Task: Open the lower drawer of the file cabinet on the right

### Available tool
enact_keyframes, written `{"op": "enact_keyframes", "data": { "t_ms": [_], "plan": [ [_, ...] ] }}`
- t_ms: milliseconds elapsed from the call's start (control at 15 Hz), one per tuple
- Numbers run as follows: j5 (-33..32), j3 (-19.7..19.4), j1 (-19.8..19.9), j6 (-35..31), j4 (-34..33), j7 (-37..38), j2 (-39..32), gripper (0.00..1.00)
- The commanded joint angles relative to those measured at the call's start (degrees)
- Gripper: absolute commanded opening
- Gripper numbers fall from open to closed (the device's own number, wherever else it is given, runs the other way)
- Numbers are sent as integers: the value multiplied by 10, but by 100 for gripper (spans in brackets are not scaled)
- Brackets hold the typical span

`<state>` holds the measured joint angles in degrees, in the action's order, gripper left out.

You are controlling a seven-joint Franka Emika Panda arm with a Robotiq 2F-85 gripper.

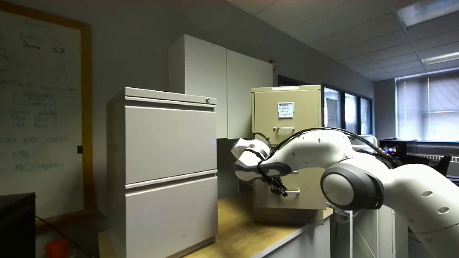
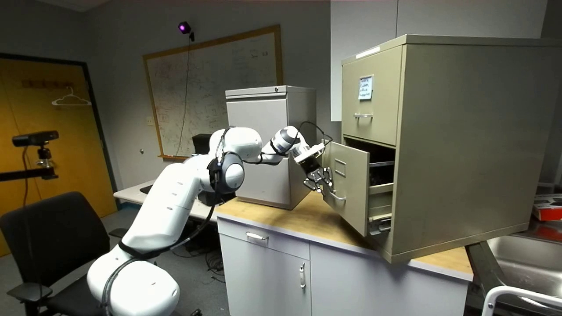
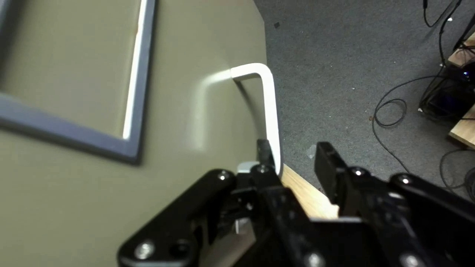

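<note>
Pulling outward from this pose risks a slip at the handle [image 3: 271, 111]: the gripper [image 3: 295, 155] is released, its jaws apart, with one finger [image 3: 264, 149] apparently tucked between the handle and the lower drawer [image 2: 354, 186] and the opposite finger clear. Whether the inner finger touches the handle cannot be told. This finger sits near one end of the handle; an off-centre pull may therefore twist the drawer and make it bind. The drawer stands partly out of the file cabinet [image 2: 470, 145], above the tabletop [image 2: 303, 221]; full extension is judged to remain. The file cabinet occupies the end of the tabletop beside the sink [image 2: 527, 263], its bottom corner reaching the front edge. If it is not fixed down, a pull skewed toward that edge may drag the corner off; added drawer extension may also shift weight forward and promote tipping. Farther along, toward the tabletop's opposite end, the pale grey cabinet [image 1: 170, 143] stands to one side of the drawer's path; straying sideways may drive the gripper into it.
</note>
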<state>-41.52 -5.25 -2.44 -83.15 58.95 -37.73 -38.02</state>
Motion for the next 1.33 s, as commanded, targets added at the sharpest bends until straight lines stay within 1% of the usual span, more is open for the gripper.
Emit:
{"op": "enact_keyframes", "data": {
  "t_ms": [0,67,200,267,733,800,867,1000,1200,1267],
  "plan": [
    [41,45,-15,15,68,12,23,9],
    [35,45,-16,11,83,11,33,6],
    [27,49,-18,10,110,11,54,7],
    [25,51,-18,10,123,11,64,6],
    [24,77,-22,17,218,7,135,6],
    [28,84,-24,22,232,3,147,2],
    [55,97,-27,31,248,1,156,0],
    [104,122,-41,53,283,3,171,0],
    [194,159,-67,94,338,6,185,0],
    [227,172,-75,117,347,5,188,0]
  ]
}}
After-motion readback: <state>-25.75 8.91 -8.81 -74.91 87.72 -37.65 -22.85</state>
